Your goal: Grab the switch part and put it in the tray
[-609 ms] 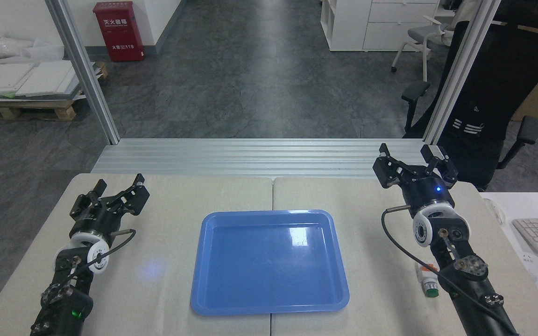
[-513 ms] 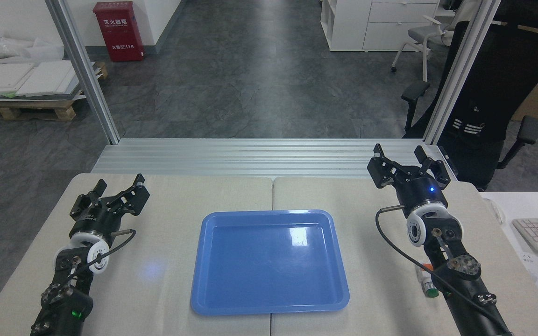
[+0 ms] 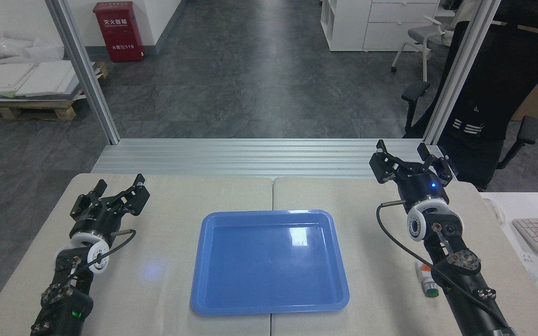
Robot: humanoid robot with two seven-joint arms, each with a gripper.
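1. The switch part [image 3: 428, 282] lies on the counter [image 3: 381, 280] to the right of the tray [image 3: 269, 261], well apart from its rim and partly hidden by the right forearm.
2. Its long axis runs roughly front to back, with the green button end toward the robot and the white body with its orange patch pointing away.
3. The right gripper [image 3: 411, 161] hangs over the far right corner of the counter, fingers spread and holding nothing; the part lies well behind them, back toward the robot beside the arm's own elbow.
4. The left gripper [image 3: 110, 193] sits on the far side of the tray, fingers parted and empty, much farther from the part.
5. Judged from this, the right arm is the nearer, but it must draw back and fold down to reach the part.
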